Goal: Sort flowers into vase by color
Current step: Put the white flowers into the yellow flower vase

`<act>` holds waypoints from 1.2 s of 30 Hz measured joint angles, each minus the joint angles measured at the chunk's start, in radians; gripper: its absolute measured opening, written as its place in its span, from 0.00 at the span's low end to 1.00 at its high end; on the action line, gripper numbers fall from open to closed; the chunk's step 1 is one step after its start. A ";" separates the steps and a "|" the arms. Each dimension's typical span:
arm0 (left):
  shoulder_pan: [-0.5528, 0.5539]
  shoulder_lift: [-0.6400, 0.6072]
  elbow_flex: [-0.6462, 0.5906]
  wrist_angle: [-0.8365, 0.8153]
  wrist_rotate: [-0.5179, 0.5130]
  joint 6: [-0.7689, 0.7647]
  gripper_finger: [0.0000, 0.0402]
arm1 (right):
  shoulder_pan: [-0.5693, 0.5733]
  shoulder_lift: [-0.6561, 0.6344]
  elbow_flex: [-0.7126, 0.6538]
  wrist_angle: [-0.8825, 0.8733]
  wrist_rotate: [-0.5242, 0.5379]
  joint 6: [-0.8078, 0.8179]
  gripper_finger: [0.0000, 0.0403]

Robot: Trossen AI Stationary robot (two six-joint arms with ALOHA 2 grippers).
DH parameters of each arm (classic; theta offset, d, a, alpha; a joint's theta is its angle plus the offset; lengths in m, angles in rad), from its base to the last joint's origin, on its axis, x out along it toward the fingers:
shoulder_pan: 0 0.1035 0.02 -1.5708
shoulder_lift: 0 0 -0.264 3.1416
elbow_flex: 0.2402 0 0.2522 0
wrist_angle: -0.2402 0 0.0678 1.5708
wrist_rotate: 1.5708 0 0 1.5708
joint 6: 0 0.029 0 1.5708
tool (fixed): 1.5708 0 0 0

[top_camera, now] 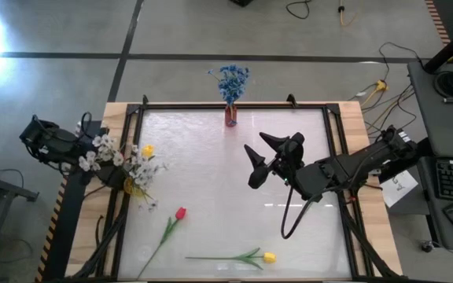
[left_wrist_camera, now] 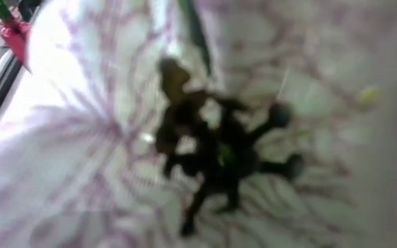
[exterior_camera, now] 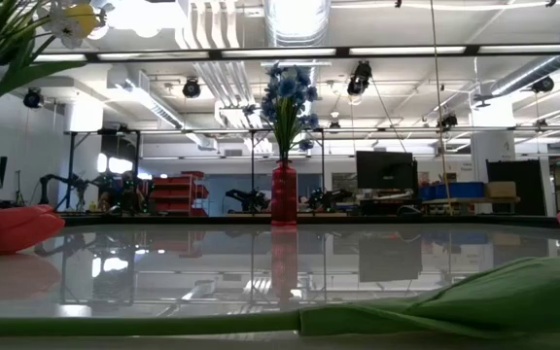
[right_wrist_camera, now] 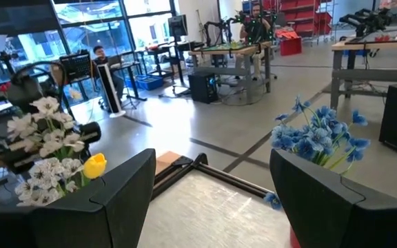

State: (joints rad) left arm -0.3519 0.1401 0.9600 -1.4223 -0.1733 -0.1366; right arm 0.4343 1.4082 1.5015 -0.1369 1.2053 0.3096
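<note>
Glossy white table carries a red tulip and yellow tulip; right tool gapes, left tool closed.

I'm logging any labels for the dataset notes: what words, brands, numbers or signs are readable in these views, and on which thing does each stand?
None can be read.
White paper sheet beside the right arm, high view: faint marks, too small to read.
Red vase holding blue flowers: no label visible.
Room monitors, low view: dark, no text.
</note>
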 joint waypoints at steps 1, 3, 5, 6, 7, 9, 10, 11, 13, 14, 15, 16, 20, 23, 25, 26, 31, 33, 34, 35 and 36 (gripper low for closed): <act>0.000 -0.011 -0.004 0.000 -0.001 -0.003 0.00 | 0.000 0.000 0.000 0.000 0.000 0.006 0.69; 0.000 -0.034 -0.014 0.000 -0.001 -0.026 0.00 | 0.000 0.001 0.000 -0.002 0.000 0.005 0.69; 0.000 -0.060 -0.028 -0.001 0.012 -0.070 0.00 | 0.000 0.002 0.000 -0.003 0.000 0.005 0.69; 0.000 -0.075 -0.036 -0.004 0.025 -0.093 0.00 | 0.000 0.002 0.000 -0.003 0.000 0.005 0.69; 0.000 -0.088 -0.046 -0.012 0.037 -0.116 0.00 | 0.000 0.002 0.000 -0.003 0.000 0.005 0.69; 0.001 -0.108 -0.066 -0.034 0.061 -0.163 0.00 | 0.000 0.002 0.000 -0.005 0.000 0.005 0.69; 0.001 -0.116 -0.076 -0.043 0.072 -0.183 0.00 | 0.000 0.002 0.000 -0.006 0.000 0.005 0.69; 0.001 -0.122 -0.087 -0.048 0.083 -0.198 0.00 | 0.000 0.002 0.000 -0.006 0.000 0.005 0.69; 0.001 -0.130 -0.110 -0.045 0.086 -0.212 0.00 | 0.000 0.002 0.000 -0.006 0.000 0.004 0.69; 0.001 -0.133 -0.122 -0.045 0.086 -0.214 0.00 | 0.000 0.002 0.000 -0.006 0.000 0.004 0.69; 0.001 -0.136 -0.132 -0.045 0.086 -0.214 0.00 | 0.000 0.002 0.000 -0.006 0.000 0.004 0.69; 0.001 -0.138 -0.143 -0.044 0.086 -0.213 0.00 | 0.000 0.002 0.000 -0.007 0.000 0.003 0.69; 0.002 -0.138 -0.187 -0.021 0.087 -0.213 0.00 | 0.000 0.002 0.000 -0.007 0.000 0.004 0.69; 0.002 -0.130 -0.186 -0.015 0.080 -0.194 0.00 | 0.000 0.002 0.000 -0.007 0.000 0.004 0.69; 0.002 -0.132 -0.182 0.020 0.076 -0.180 0.01 | 0.000 0.002 0.000 -0.007 0.000 0.003 0.69; 0.002 -0.134 -0.182 0.045 0.076 -0.174 0.02 | 0.000 0.002 0.000 -0.010 0.000 0.004 0.69; 0.002 -0.138 -0.193 0.102 0.091 -0.151 0.02 | 0.000 0.002 0.000 -0.014 0.000 0.004 0.69; 0.002 -0.138 -0.209 0.116 0.110 -0.152 0.01 | 0.000 0.002 0.000 -0.014 0.000 0.004 0.69; 0.002 -0.138 -0.219 0.133 0.114 -0.152 0.01 | 0.000 0.002 0.000 -0.014 -0.001 0.004 0.69; 0.002 -0.138 -0.230 0.152 0.118 -0.152 0.01 | 0.000 0.002 0.000 -0.014 -0.001 0.004 0.69; 0.002 -0.139 -0.240 0.168 0.121 -0.151 0.01 | 0.000 0.002 0.000 -0.014 -0.001 0.004 0.69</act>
State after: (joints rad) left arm -0.3496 0.0013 0.7204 -1.2543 -0.0520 -0.2881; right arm 0.4339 1.4097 1.5015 -0.1513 1.2045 0.3138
